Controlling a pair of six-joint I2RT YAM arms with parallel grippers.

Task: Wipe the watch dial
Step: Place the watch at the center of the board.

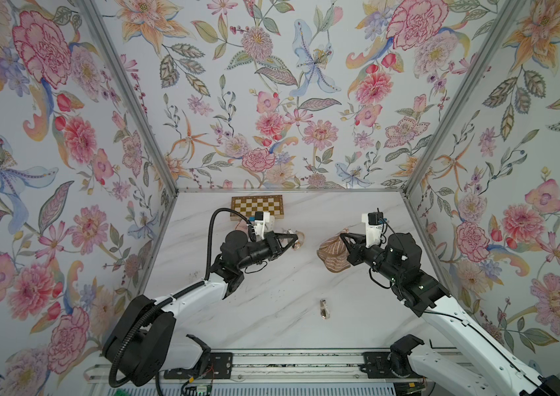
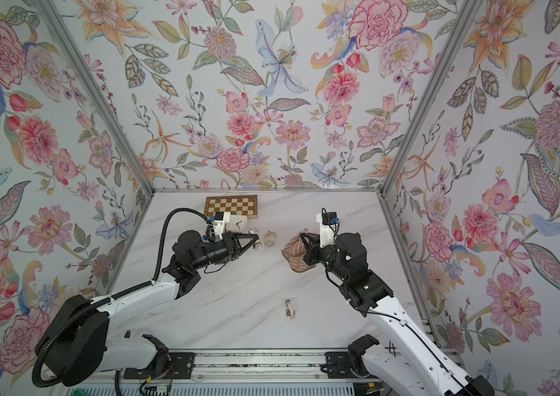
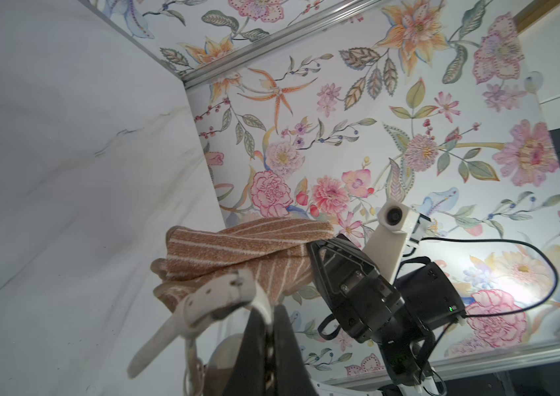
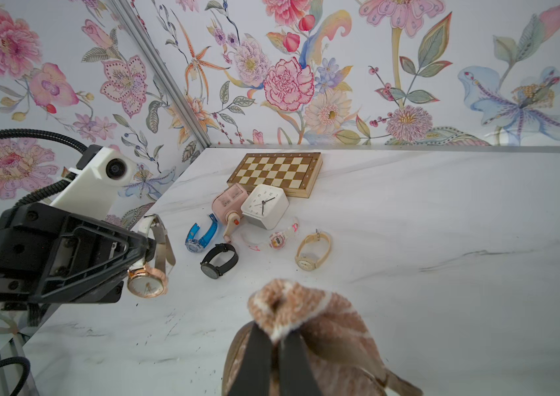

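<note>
Watch [image 4: 146,282], rose-gold with a pale strap, hangs above the bench [image 4: 443,223] nearer the robot than the chessboard [image 4: 276,173]. The left claw [image 4: 148,245] is fully closed on its strap. Only the right wrist view shows the dial clearly, along with all four other watches before the chessboard: blue [image 4: 199,236], black [image 4: 218,260], pink [image 4: 280,240], cream [image 4: 312,252]. Count: five watches, one clock [image 4: 264,205], one cloth [image 4: 292,301]. The right claw [image 4: 273,331] is fully closed on the striped cloth. Both top views add a small object [image 1: 323,308] far from the chessboard.
</note>
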